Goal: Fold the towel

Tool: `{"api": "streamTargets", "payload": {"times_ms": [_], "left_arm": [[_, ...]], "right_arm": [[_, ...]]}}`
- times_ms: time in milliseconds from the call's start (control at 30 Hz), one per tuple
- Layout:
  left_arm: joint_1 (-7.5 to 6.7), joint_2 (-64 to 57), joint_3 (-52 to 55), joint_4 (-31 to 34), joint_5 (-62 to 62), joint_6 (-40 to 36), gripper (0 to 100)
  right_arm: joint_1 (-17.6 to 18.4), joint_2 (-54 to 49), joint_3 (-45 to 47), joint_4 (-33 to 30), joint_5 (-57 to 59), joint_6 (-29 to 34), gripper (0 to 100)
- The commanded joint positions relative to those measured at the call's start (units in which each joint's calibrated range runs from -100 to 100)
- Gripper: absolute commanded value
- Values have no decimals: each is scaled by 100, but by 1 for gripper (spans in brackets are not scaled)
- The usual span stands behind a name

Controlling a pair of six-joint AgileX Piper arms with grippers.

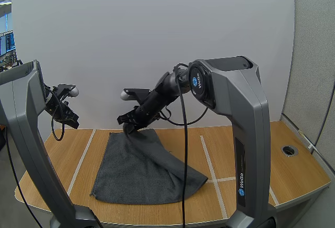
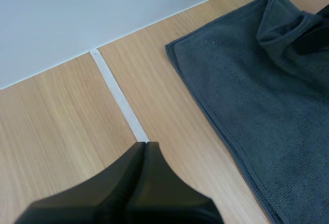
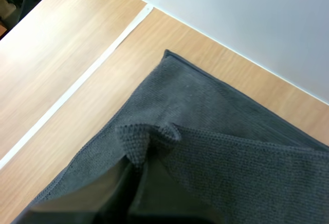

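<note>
A dark grey towel [image 1: 141, 168] lies on the wooden table, part of it folded over itself. My right gripper [image 1: 129, 126] is near the towel's far left corner, shut on a corner of the towel [image 3: 138, 141] that it holds lifted above the layer below. From that pinch the cloth drapes down to the right. My left gripper [image 1: 70, 119] hangs raised at the left, away from the towel. Its fingers [image 2: 143, 154] lie together as one dark wedge over the bare wood beside a white tape line [image 2: 119, 98]. The towel's left edge [image 2: 226, 131] lies to its right.
White tape lines [image 1: 208, 166] mark the table. A round grommet hole [image 1: 289, 150] sits at the far right. A white wall panel stands right behind the table. Bare wood lies left of the towel [image 1: 63, 155].
</note>
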Motion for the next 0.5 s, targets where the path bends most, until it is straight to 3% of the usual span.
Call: {"api": "streamTargets", "payload": {"times_ms": [0,467], "left_arm": [[4,-243,-46,-248,58,-7,0],[4,-462,-46,-285,58,-7,0]], "right_arm": [[177,67,-30,-125,-429,95,0],[193,555,-723,-234,-499,279,0]]}}
